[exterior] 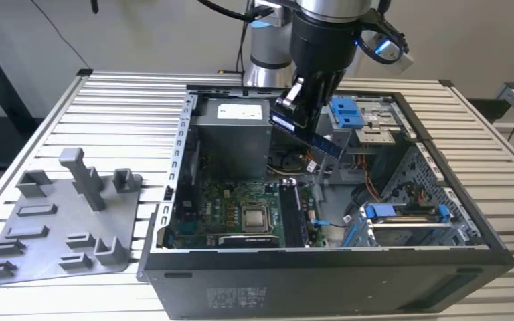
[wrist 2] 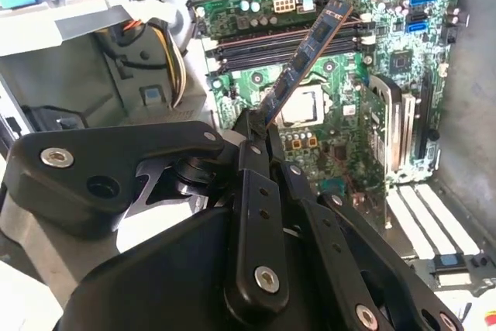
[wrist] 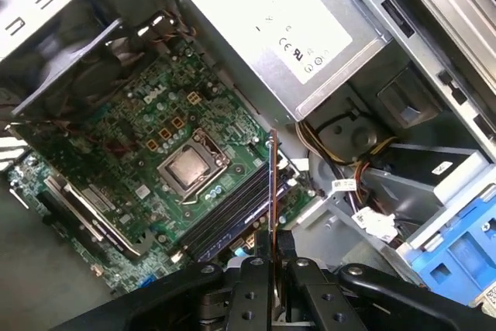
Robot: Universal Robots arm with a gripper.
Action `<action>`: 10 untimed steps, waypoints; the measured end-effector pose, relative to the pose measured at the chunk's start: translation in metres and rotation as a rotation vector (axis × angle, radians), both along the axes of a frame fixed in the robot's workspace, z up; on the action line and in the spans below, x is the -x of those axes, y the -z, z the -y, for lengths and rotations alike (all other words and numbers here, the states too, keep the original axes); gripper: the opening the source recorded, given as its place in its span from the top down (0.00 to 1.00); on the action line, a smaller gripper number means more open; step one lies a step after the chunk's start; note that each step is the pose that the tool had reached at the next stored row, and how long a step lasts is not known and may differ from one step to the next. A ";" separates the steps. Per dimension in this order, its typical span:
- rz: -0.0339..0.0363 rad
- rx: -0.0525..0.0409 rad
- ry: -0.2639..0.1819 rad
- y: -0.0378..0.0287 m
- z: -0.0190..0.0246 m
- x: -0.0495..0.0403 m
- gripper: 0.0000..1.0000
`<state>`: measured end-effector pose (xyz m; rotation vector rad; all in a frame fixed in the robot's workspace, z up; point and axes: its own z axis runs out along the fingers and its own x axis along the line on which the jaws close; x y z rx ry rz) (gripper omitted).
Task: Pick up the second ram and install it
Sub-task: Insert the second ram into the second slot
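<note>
My gripper (exterior: 294,110) is shut on the second ram (exterior: 309,136), a thin dark strip of circuit board. It hangs tilted in the air above the open computer case (exterior: 328,267), over the rear half near the power supply. In the second wrist view the ram (wrist 2: 310,52) sticks out slanting from the gripper (wrist 2: 256,125), above the black memory slots (wrist 2: 287,40). The first wrist view catches the ram (wrist: 273,184) edge-on, rising from the gripper (wrist: 273,249) over the slots (wrist: 232,218). The ram is well clear of the slots (exterior: 293,214).
The motherboard (exterior: 230,214) lies flat in the case with a bare processor (exterior: 257,217) beside the slots. A grey power supply (exterior: 230,134), cable bundles (wrist: 341,153) and blue drive brackets (exterior: 347,110) crowd the case. A grey plastic tray (exterior: 51,234) with posts lies at the exterior view's left.
</note>
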<state>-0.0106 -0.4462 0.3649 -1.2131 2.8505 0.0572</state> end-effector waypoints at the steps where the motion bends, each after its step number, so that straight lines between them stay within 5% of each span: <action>1: 0.0000 0.0001 0.010 0.0003 0.0000 0.0000 0.86; 10: 0.0000 0.0001 0.080 0.0035 0.0002 0.0000 0.86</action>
